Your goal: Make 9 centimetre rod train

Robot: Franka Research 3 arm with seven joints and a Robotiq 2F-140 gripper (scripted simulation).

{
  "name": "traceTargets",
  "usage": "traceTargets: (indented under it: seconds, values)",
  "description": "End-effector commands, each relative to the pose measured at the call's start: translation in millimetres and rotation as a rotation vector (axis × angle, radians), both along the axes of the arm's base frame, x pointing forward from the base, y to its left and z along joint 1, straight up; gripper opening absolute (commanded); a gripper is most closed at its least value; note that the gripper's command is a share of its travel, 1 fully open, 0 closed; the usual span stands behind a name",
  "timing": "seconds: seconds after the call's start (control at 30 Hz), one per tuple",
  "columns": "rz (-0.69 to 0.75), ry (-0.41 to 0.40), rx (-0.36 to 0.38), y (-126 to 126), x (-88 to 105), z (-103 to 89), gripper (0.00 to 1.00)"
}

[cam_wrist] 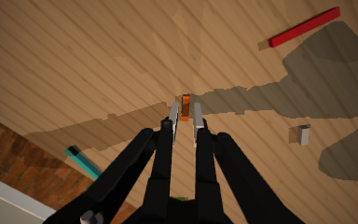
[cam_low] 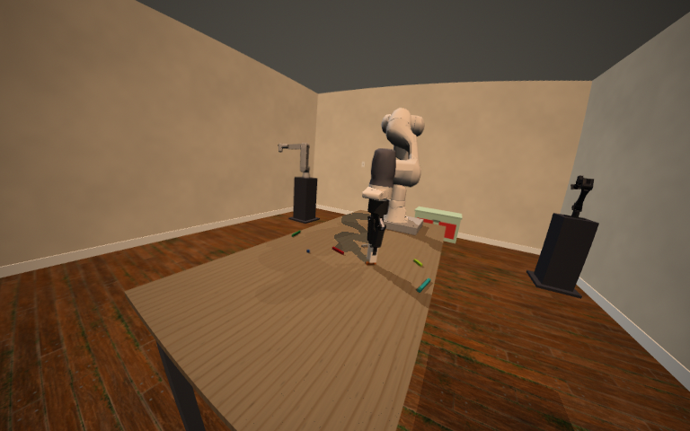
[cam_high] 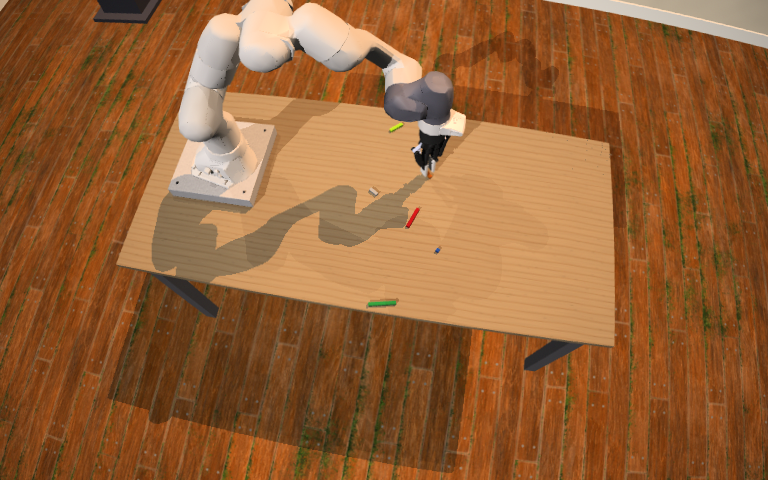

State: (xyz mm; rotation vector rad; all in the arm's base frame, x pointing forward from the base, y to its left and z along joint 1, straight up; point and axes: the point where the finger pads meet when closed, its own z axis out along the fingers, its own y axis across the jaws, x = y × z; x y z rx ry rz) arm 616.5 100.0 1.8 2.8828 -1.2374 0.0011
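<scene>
Clearly, the move turned on the orange rod [cam_high: 430, 175] [cam_low: 369, 263] [cam_wrist: 185, 109]: it lay on the table at the fingertips of the gripper [cam_high: 429, 171] [cam_low: 372, 260] [cam_wrist: 185, 111], its long axis running along the gap, one pad to each side. The gripper was parted only a little and gripped nothing, for the wrist view showed slivers of wood beside the rod (its exact height above the tabletop I could not tell). Closing squarely across the rod's width looked like the next need, with the lime rod [cam_high: 395, 127] [cam_low: 418, 262] [cam_wrist: 179, 199], near the table's long edge, the likely partner, since four and five made nine. No train was built. The table [cam_high: 538, 226] [cam_low: 305, 325] [cam_wrist: 70, 61] was pale, striped wood, crossed by the arm's shadow; beyond it stood beige walls [cam_low: 178, 127] over a reddish plank floor [cam_high: 679, 283] [cam_low: 483, 356] [cam_wrist: 28, 154].
</scene>
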Motion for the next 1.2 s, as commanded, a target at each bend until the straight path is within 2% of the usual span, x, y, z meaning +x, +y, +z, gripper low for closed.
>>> traceTargets:
  seconds: [0.0,0.5,1.17]
  values:
    - [0.003,-0.001,0.002,0,0.1,-3.6,0.23]
    - [0.003,-0.001,0.002,0,0.1,-14.5,0.23]
    - [0.003,-0.001,0.002,0,0.1,-15.0,0.23]
